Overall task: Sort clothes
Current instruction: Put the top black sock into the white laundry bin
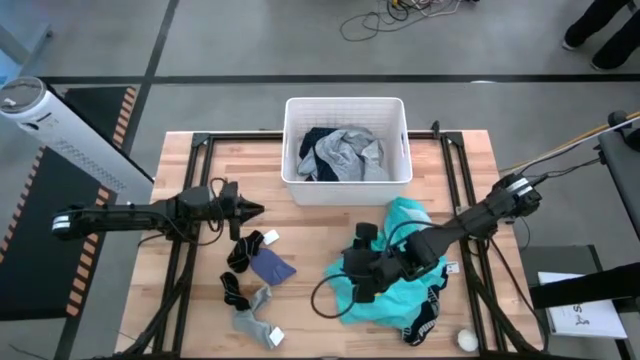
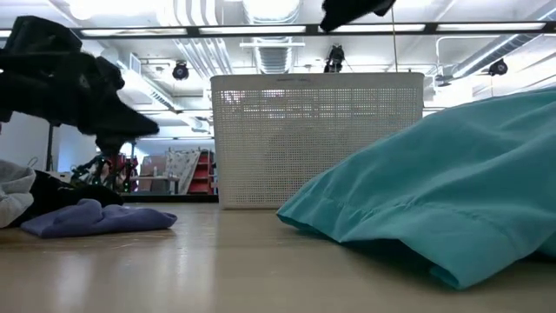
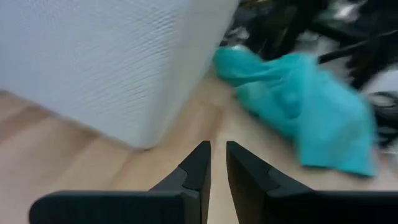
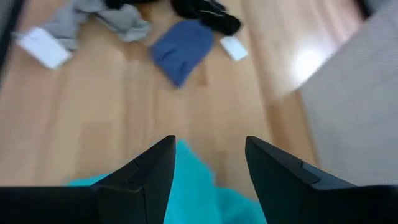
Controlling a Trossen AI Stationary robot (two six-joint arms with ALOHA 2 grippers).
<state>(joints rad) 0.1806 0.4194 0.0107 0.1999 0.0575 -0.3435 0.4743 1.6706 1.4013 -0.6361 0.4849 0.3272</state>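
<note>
table (image 1: 200, 300): wooden top, everything sits on it, and I'm placing all the rest against the basket.
basket (image 1: 345, 188): white ribbed plastic, at the far middle of the table. A grey shirt (image 1: 345, 152) is bunched up inside it, with a navy speckled garment (image 1: 316, 140) tucked under that on the left-arm side.
teal garment (image 1: 400, 290): biggest loose piece, spread out on the near side of the basket, toward my right arm's side. A black-and-white band (image 1: 425, 322) runs along its near edge.
right gripper (image 1: 362, 285): my right arm reaches in high over the teal garment, in front of the basket. Fingers (image 4: 149, 171) stand apart with teal fabric below them, not pinched on it as far as I can see.
left gripper (image 1: 255, 210): just off the basket's front left corner, above bare wood. My 2 fingers (image 3: 198, 165) are nearly together, only a thin slit between them, nothing held.
blue-purple cloth (image 1: 272, 267): small, flat on the wood, in front of the basket, on the left-arm side.
socks: black ones (image 1: 245, 250) touching the blue-purple cloth, grey one (image 1: 250, 315) farther from the basket, near the front edge.
white ball (image 1: 467, 340): tiny, to the right of the teal garment, by the front right corner.
</note>
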